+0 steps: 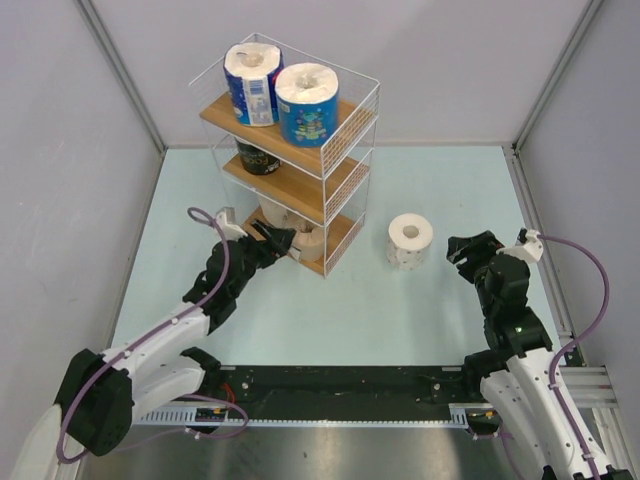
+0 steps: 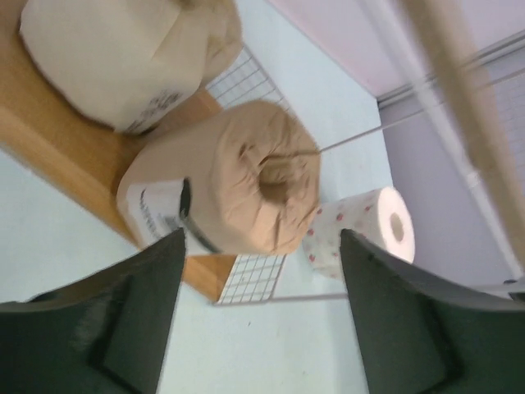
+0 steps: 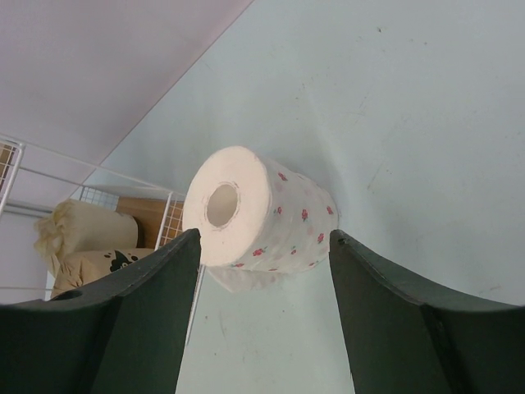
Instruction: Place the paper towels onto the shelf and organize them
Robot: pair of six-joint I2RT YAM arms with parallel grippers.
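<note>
Shelf [image 1: 340, 185] holds five rolls. Tan-brown roll [image 2: 246, 176] sits on the bottom board, my left hand [image 2: 262, 246] spread apart just short of it. White dotted roll [image 1: 410, 240] stands alone on the counter [image 1: 300, 300]. My right hand [image 3: 264, 242], fingers apart, should straddle it squarely and squeeze gently.

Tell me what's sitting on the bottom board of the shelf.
A tan roll at the board's end and a cream roll next to it, both on the bottom board. From above, the middle board covers the back, so anything further in can't be seen.
</note>
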